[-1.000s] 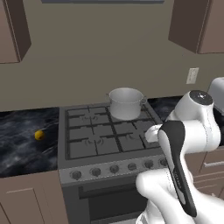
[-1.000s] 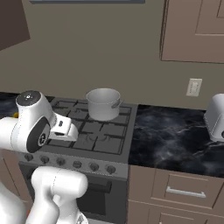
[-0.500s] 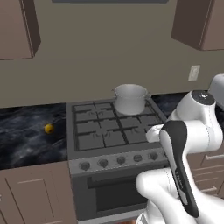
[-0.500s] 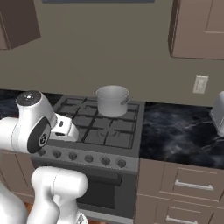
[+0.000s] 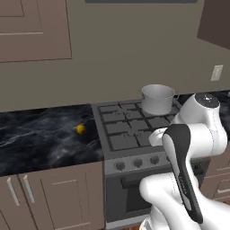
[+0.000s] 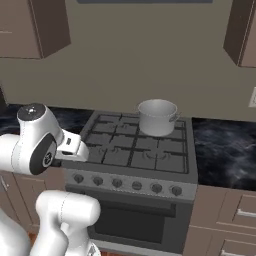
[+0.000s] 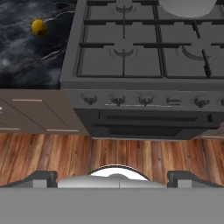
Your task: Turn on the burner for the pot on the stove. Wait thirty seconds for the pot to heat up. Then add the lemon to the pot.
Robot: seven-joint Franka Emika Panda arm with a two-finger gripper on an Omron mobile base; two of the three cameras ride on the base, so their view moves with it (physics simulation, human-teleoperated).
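The gripper hangs well back from the stove, out over the wooden floor, with its jaws spread wide and nothing between them. So nothing is touched yet, and the first step, the burner, looks not yet started.

Nearest thing in reach is the row of knobs along the stove's front edge. That's where it could go sideways first: the knobs all look alike, and the pot sits at the back right of the cooktop, so picking the wrong knob would light an empty burner while the pot stays cold. With jaws that wide, closing off-centre on a small round knob could also just slip around it instead of turning it.

Next out is the grate, bare apart from the pot. The pot sits over the rear right burner, which it hides, near the wall.

The lemon lies on the dark marble counter left of the stove, well apart from the pot. The lemon is round, so a sloppy pinch could send it rolling along the counter, and carrying it across to the back means reaching over a lit grate.
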